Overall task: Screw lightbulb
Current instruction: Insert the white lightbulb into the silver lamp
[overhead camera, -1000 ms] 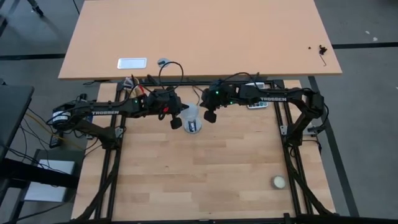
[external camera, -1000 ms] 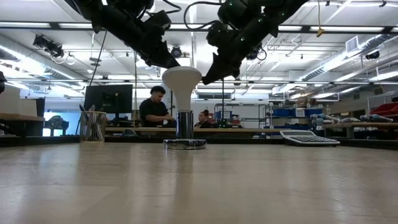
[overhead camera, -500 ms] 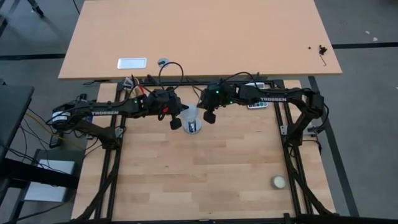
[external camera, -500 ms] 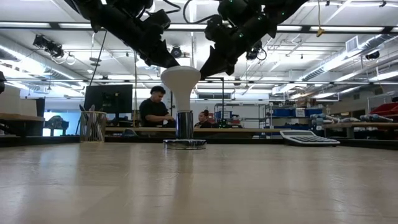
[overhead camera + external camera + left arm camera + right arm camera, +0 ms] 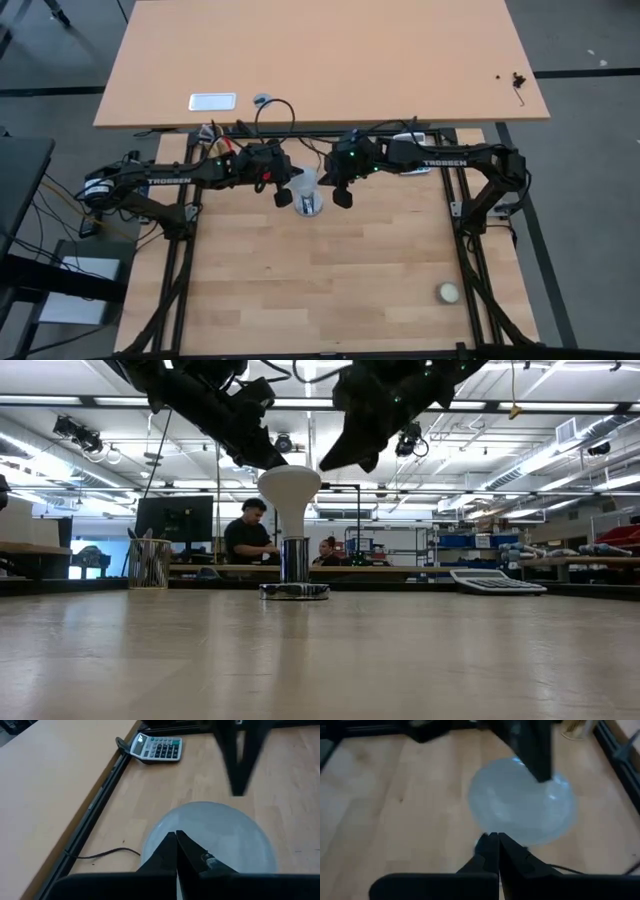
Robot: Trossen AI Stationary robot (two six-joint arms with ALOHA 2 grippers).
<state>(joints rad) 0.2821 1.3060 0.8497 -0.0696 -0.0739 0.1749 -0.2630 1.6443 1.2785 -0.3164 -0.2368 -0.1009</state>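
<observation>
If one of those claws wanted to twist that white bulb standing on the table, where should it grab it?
Probably the wide rounded dome of the lightbulb, coming down from above with a finger on each side. It stands upright in its socket, so the dome is the free, broad part; the narrow neck sits low by the socket.

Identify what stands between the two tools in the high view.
The lightbulb stands upright between the left tool and the right tool, clearest in the low view.

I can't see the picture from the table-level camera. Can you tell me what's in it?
A white lightbulb stands upright in a round socket on the table, with two dark pincers above its dome, one at each side. People sit far behind.
</observation>
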